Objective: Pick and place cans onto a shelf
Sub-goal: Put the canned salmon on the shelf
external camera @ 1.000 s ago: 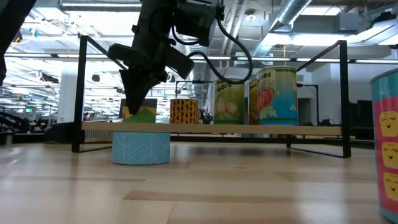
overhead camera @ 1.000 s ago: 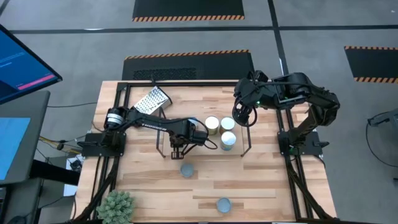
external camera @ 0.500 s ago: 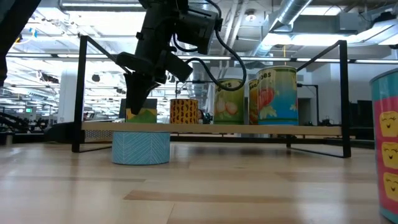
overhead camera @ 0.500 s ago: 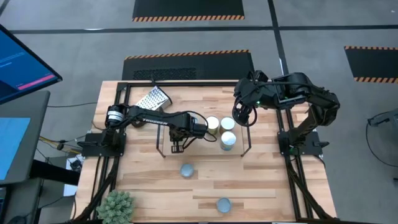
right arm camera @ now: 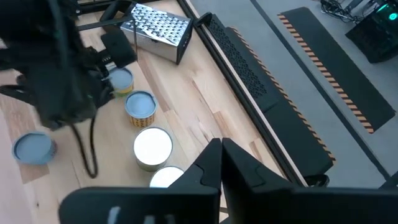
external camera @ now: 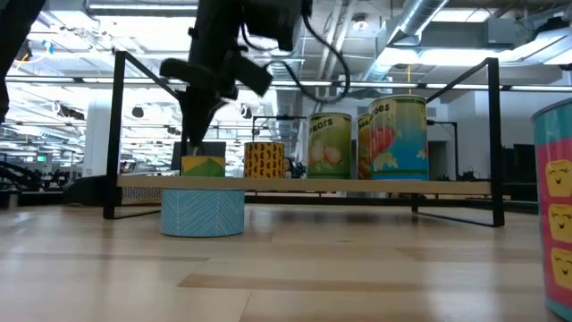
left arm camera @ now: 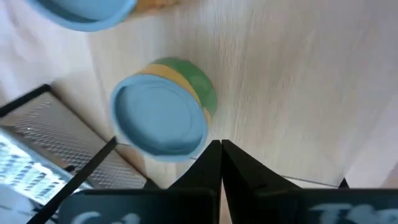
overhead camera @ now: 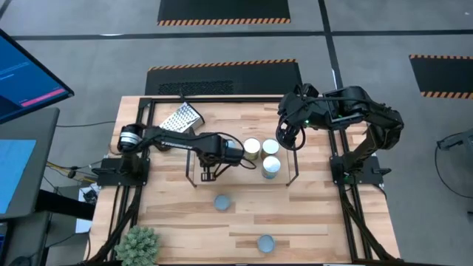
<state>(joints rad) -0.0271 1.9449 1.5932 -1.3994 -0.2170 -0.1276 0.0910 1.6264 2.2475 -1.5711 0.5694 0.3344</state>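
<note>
My left gripper (overhead camera: 206,176) (left arm camera: 221,146) is shut and empty, just above a blue-lidded can with a green and yellow side (left arm camera: 160,119) (external camera: 204,165). That can stands upright on its base at the left end of the shelf (external camera: 357,186). A blue-lidded orange can (external camera: 264,160) (right arm camera: 140,104) and taller cans (overhead camera: 270,166) (external camera: 393,139) also stand on the shelf. Two more blue-lidded cans (overhead camera: 222,202) (overhead camera: 265,242) stand on the table nearer the front. My right gripper (overhead camera: 287,139) (right arm camera: 221,144) is shut and empty, raised over the shelf's far right.
A metal grater (overhead camera: 181,118) lies at the far left, just beyond the shelf. A small green plant (overhead camera: 138,244) stands at the near left corner. A black frame (overhead camera: 222,99) edges the table. In the low view a pink can (external camera: 554,206) stands close at the right.
My left gripper has risen from just over the green and yellow can and drawn a little toward the table's far left. The can stays upright on the shelf.
</note>
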